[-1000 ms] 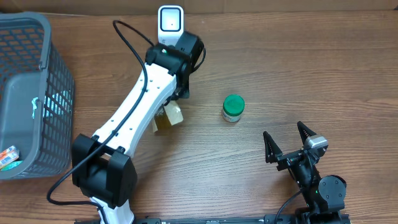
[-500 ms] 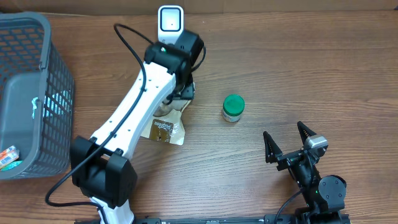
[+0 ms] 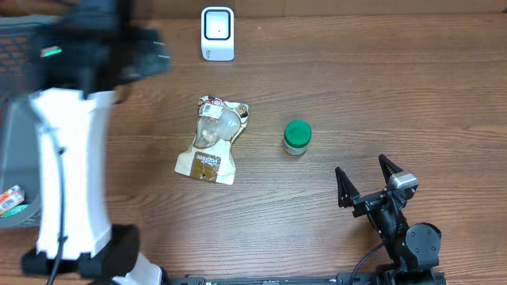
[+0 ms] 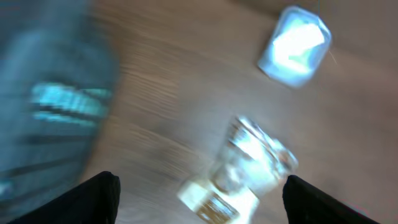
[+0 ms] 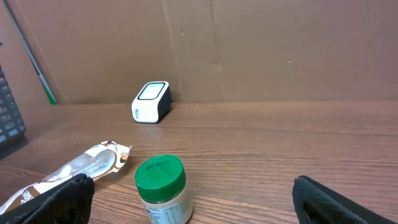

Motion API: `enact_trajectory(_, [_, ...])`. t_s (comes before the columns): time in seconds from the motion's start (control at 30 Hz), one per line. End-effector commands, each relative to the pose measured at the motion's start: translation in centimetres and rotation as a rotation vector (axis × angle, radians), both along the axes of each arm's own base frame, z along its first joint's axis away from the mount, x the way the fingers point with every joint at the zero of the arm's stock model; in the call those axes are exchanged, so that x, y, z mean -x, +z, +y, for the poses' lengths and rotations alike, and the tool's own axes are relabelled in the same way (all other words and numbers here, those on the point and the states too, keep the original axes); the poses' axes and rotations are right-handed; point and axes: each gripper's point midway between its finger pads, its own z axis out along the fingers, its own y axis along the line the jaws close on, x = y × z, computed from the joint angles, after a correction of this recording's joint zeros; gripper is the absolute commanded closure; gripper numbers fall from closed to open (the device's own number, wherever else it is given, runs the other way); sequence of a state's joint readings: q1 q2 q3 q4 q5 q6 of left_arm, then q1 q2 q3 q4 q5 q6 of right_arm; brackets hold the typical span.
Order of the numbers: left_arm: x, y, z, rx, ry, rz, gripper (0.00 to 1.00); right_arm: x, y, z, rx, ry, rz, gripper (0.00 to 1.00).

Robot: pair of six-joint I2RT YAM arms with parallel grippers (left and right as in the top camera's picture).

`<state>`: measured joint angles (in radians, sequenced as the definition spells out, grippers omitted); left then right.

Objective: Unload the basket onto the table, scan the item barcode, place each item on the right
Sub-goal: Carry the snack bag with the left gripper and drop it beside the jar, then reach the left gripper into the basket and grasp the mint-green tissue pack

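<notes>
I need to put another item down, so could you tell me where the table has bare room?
The widest bare wood lies right of the scanner and behind the green-lidded jar. Another free strip runs in front of the pouch, toward the right end effector. The left side is crowded by the basket and left arm.

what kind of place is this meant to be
Probably a mock shop checkout on a wooden table: a white barcode scanner, a grey shopping basket, and groceries, a snack pouch and a green-lidded jar.
</notes>
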<state>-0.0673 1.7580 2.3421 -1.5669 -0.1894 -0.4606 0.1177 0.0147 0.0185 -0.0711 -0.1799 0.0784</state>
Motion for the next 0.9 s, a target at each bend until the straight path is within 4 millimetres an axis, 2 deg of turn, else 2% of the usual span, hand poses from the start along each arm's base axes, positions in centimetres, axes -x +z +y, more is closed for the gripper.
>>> enact_trajectory(0.0, [2.5, 2.2, 7.3, -0.012, 0.193, -0.056, 0.13, 0.0, -0.1, -0.1, 0.0, -0.002, -0.007, 0.0])
enact_trajectory(0.1, [4.0, 1.5, 13.0, 0.035, 0.351, -0.044, 0.13, 0.0, -0.1, -0.1, 0.0, -0.002, -0.007, 0.0])
enact_trajectory(0.2, [5.3, -0.2, 17.7, 0.101, 0.471, -0.022, 0.14, 0.0, -0.1, -0.1, 0.0, -0.002, -0.007, 0.0])
enact_trajectory(0.3, [5.7, -3.0, 21.3, 0.169, 0.517, 0.009, 0.14, 0.0, -0.1, -0.1, 0.0, -0.002, -0.007, 0.0])
enact_trajectory(0.4, [6.0, -7.0, 24.2, 0.231, 0.547, 0.055, 0.15, 0.0, -0.1, -0.1, 0.0, -0.002, -0.007, 0.0])
enact_trajectory(0.5, [5.7, -11.6, 26.0, 0.273, 0.524, 0.093, 0.16, 0.0, -0.1, -0.1, 0.0, -0.002, -0.007, 0.0])
enact_trajectory(0.6, [4.4, -15.7, 26.5, 0.279, 0.406, 0.106, 0.17, 0.0, -0.1, -0.1, 0.0, -0.002, -0.007, 0.0])
enact_trajectory(0.73, [3.9, -21.3, 27.1, 0.259, 0.341, 0.159, 0.18, 0.0, -0.1, -0.1, 0.0, -0.002, -0.007, 0.0])
enact_trajectory(0.87, [3.9, -24.9, 27.9, 0.227, 0.325, 0.201, 0.18, 0.0, -0.1, -0.1, 0.0, -0.002, -0.008, 0.0])
